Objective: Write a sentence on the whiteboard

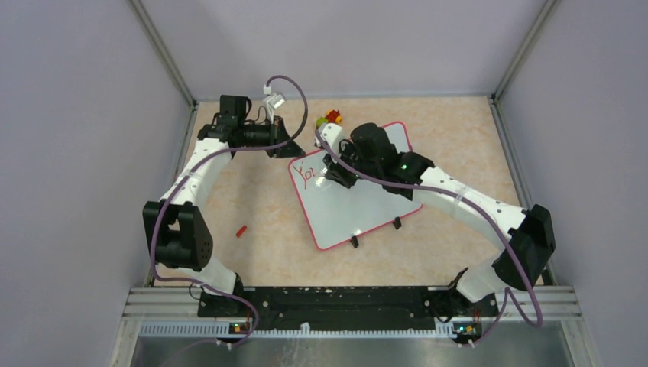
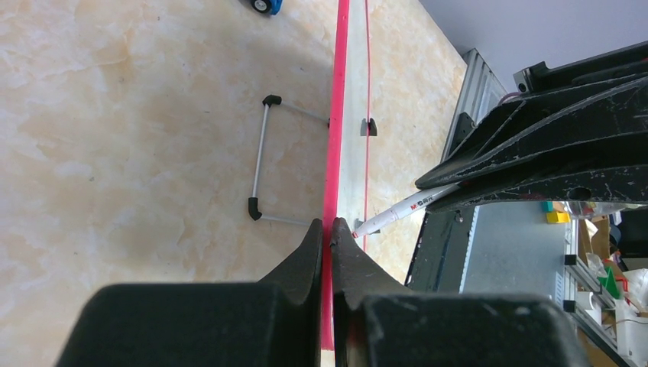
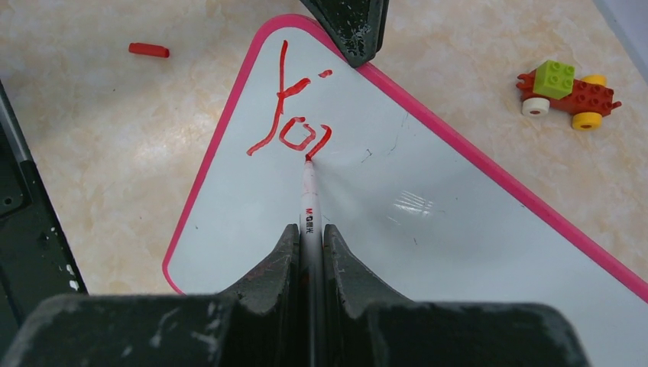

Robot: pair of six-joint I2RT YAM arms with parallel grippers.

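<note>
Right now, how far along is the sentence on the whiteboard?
Done: red lettering reads "Yo" plus a half-formed third letter near one corner of the whiteboard. In hand: the right jaws are shut on the marker, tip on that third letter; the left jaws pinch the board's pink rim. Left: the rest; most of the board is blank.

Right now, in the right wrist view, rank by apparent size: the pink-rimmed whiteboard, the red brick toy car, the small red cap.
Largest to smallest: pink-rimmed whiteboard, red brick toy car, small red cap.
</note>
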